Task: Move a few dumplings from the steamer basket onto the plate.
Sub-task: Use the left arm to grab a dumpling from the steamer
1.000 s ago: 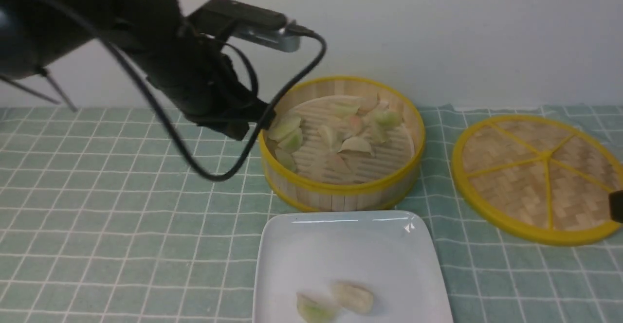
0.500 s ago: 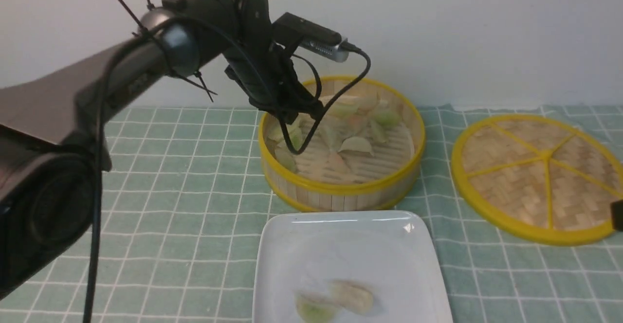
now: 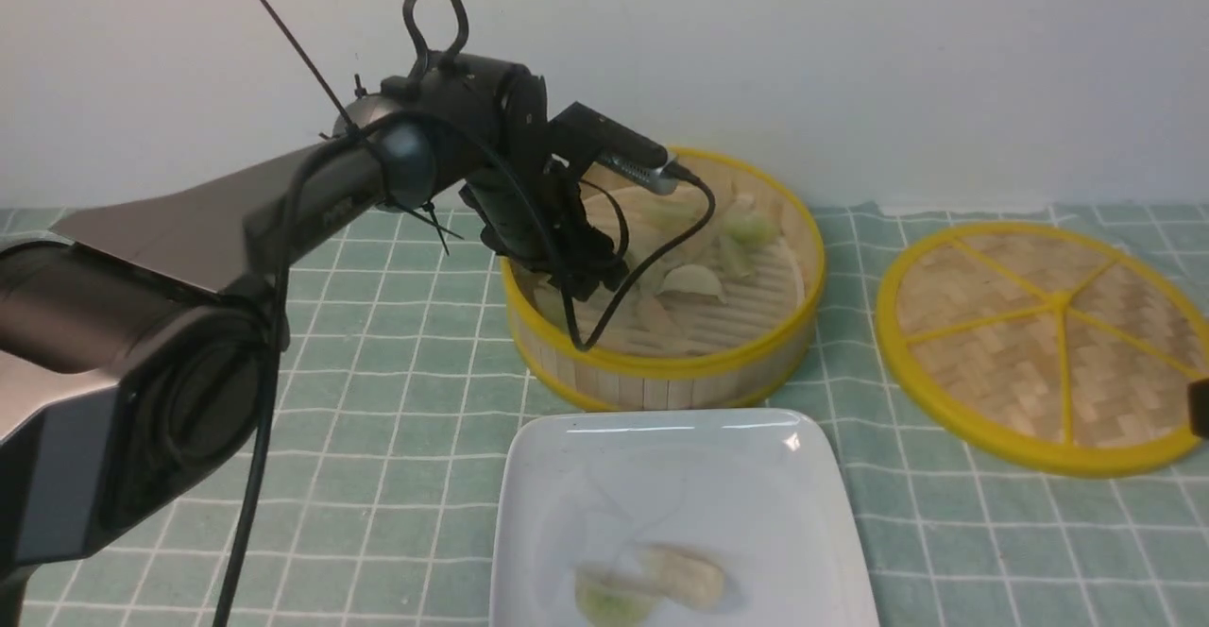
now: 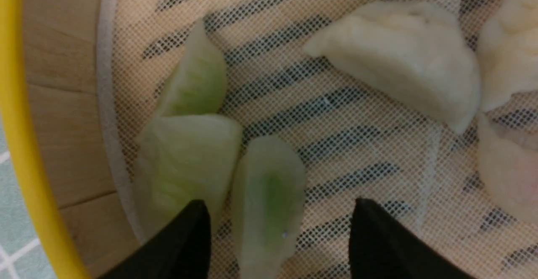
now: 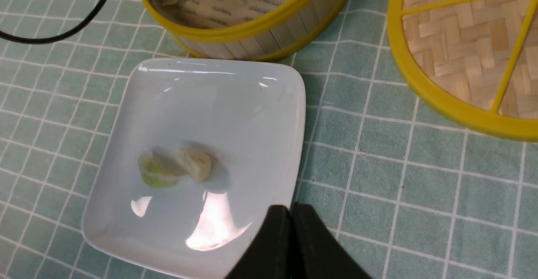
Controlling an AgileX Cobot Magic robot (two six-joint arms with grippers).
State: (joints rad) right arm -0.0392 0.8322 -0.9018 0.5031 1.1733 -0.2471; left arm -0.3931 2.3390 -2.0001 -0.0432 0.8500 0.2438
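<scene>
1. Two dumplings are already on the plate (image 3: 661, 476): a green dumpling (image 3: 609, 601) and a cream dumpling (image 3: 689, 578). They touch each other near the middle of the plate.
2. Just behind the plate stands the steamer basket (image 3: 661, 383), its wall close to the plate's far edge. It holds a good many more dumplings, green, white and pinkish. My own arm hides part of the pile in the front view.
3. My left gripper (image 4: 279, 211) is down inside the basket on its left side, near the wall. Its jaws are spread wide and grasp nothing.
4. A pale green crescent (image 4: 269, 195) lies on the mesh liner (image 4: 357, 115) between my fingertips. As far as I can tell, neither finger presses it.
5. A second green piece (image 4: 185, 161) touches that crescent on the wall side, and my finger on that side sits at its edge. I judge that closing could nip or shove the neighbour as well.
6. My right gripper (image 5: 290, 216) is off to the right, near the woven lid (image 3: 1048, 344). Its fingers are pressed together on nothing.
7. By my reckoning the job is partly done. Two are delivered, and a third is lined up but not yet gripped.
8. What remains for this one is to close, lift, carry it to the plate and let go. "A few" may call for one more trip after that.
</scene>
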